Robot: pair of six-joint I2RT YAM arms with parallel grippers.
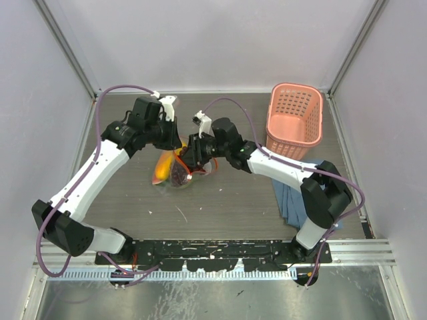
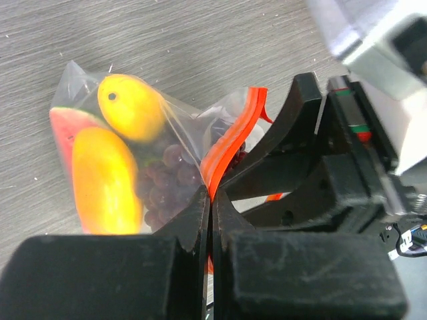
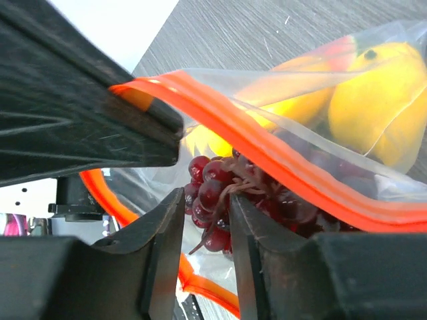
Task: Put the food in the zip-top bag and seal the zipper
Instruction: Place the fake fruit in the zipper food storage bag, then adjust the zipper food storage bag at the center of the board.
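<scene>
At the middle of the surface [image 1: 227, 207] lies the zip-top bag [image 1: 175, 176]. The left wrist view shows the left tool [image 2: 211, 200] pinched tight on the zipper [image 2: 230, 143]. Only the right wrist view shows the right tool [image 3: 205, 207] narrowly parted, with the bagged grape bunch [image 3: 212, 190] behind its gap.

We look down on a dark grey, wood-grained table [image 1: 227, 207]. At the upper right of the top view a pink basket [image 1: 294, 113] stands on it. Below that, at the right, lies a folded blue cloth [image 1: 285, 203]. Left of centre rests a clear zip-top bag [image 1: 175, 176].
</scene>
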